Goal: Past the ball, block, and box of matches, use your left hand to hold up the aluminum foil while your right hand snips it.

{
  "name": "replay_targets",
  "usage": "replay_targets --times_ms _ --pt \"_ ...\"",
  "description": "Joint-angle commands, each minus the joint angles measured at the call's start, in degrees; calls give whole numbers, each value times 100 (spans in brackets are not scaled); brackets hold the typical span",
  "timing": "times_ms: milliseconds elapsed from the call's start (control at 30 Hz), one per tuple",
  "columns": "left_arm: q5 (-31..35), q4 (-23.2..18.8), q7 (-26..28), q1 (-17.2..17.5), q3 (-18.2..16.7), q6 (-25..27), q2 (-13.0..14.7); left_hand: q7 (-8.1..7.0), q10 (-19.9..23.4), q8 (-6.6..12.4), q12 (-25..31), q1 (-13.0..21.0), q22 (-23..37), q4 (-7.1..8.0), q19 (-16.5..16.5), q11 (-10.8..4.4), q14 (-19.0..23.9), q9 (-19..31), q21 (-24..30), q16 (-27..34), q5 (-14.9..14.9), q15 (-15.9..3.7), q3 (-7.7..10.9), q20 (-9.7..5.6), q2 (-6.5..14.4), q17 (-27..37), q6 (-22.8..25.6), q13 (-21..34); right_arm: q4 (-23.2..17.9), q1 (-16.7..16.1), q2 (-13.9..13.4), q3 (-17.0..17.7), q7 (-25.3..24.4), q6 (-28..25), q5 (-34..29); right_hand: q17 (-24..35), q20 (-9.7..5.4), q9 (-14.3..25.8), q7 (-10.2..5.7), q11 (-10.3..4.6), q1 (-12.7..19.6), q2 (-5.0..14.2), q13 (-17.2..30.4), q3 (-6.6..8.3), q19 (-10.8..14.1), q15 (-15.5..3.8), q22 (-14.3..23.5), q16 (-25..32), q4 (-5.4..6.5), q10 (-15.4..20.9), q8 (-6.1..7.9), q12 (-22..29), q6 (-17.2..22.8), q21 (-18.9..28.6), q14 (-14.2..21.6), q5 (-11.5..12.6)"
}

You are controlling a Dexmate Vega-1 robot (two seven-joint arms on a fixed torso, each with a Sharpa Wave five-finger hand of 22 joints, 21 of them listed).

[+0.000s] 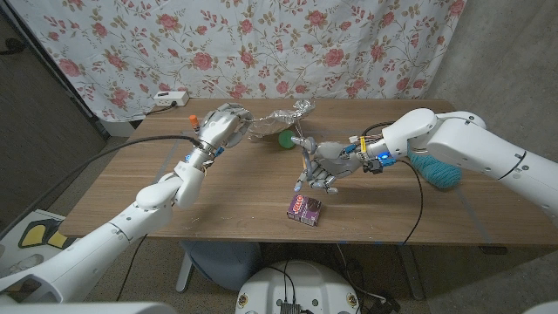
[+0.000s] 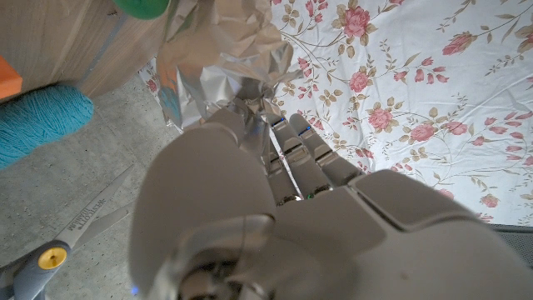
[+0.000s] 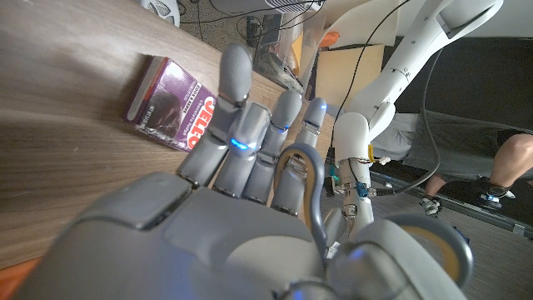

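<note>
Aloft, foil (image 1: 277, 121) in left hand (image 1: 222, 126)

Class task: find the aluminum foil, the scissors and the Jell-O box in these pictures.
aluminum foil (image 1: 277, 123): head view, crumpled middle.
scissors (image 2: 52, 257): left wrist view, yellow pivot.
Jell-O box: head view, purple top face.

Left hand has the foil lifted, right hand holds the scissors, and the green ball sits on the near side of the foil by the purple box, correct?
Not quite: in the head view the green ball lies just under the foil, apart from the purple box at the near edge. The left hand and the right hand with scissors are as stated.
</note>
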Motion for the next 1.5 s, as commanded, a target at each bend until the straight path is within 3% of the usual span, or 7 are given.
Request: replay_targets --times_ms 33,333,667,967,1500 --pt "97 149 138 -270 192 -219 159 -6 -39 57 32 30 4 -19 -47 -14 -82 49 -27 42 34 -102 52 -7 43 12 -22 -1 15 68 61 -108 93 -70 -69 18 -19 -22 931 14 26 42 41 0 -4 -280 14 8 -16 43 25 63 -244 48 29 26" --pt "163 40 131 -260 192 -232 376 -3 -56 147 82 42 -8 -14 -53 -20 -59 140 -84 78 36 -105 77 9 42 9 -39 11 35 169 102 -188 176 -98 -184 18 -13 -65 927 17 57 49 25 -1 -16 -281 26 8 -24 42 29 68 -253 76 26 25" --pt "170 -35 113 -151 175 -197 502 15 -105 196 113 47 -10 -8 -63 -38 -64 177 -137 86 37 -104 95 17 41 3 -62 18 204 503 266 -449 541 -180 -443 19 -16 -106 946 10 84 35 28 -10 -23 -278 -5 6 -33 19 27 77 -279 78 14 21" --pt "136 95 69 -198 249 -219 460 -6 -119 229 132 43 -10 3 -49 -43 -82 201 -170 84 39 -103 108 24 42 -5 -84 -3 359 660 409 -632 793 -239 -534 17 -21 -177 975 42 93 1 24 -25 -36 -271 -55 -1 -33 -17 2 86 -402 82 -35 13" --pt "86 273 88 -350 445 -350 384 1 -118 260 168 39 -7 13 -12 -43 -87 176 -218 91 38 -105 125 17 39 -13 -80 -50 456 776 428 -712 725 -462 -714 16 -38 -249 982 61 104 7 -26 -21 -49 -278 -95 2 -22 -17 35 95 -440 111 -47 8"
